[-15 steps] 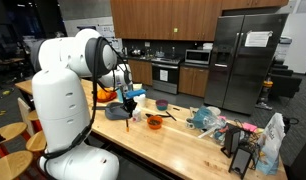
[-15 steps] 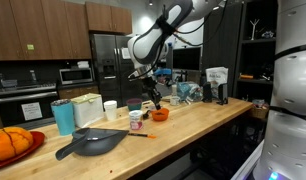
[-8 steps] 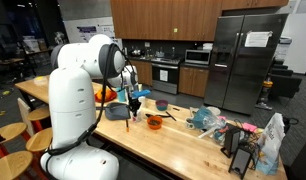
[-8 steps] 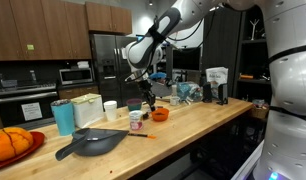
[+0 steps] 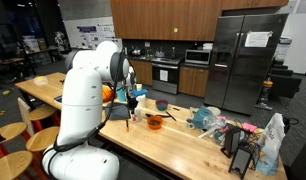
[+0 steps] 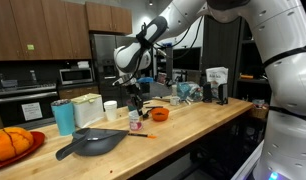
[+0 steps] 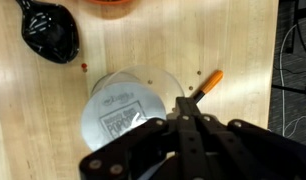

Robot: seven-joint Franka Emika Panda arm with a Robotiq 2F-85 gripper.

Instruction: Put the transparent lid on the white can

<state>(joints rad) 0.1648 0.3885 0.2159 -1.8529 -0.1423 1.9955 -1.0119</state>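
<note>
The white can (image 6: pixel 110 109) stands upright on the wooden counter, and both exterior views show it. My gripper (image 6: pixel 134 100) hangs just over it, a little above the counter, and also appears in an exterior view (image 5: pixel 132 103). In the wrist view my gripper (image 7: pixel 186 106) is shut on the edge of the transparent lid (image 7: pixel 151 84), a pale round disc held flat. The can itself is in the wrist view.
The white can sits under the gripper, its printed top (image 7: pixel 118 118) showing beside the lid. Close by are a black pan (image 6: pixel 88 143) (image 7: pixel 48 35), an orange pen (image 7: pixel 205 84), an orange bowl (image 6: pixel 160 114) and a blue cup (image 6: pixel 63 116).
The arm has swung the shut gripper sideways over the counter, away from the orange bowl and closer to the white can. The jaws have stayed shut.
</note>
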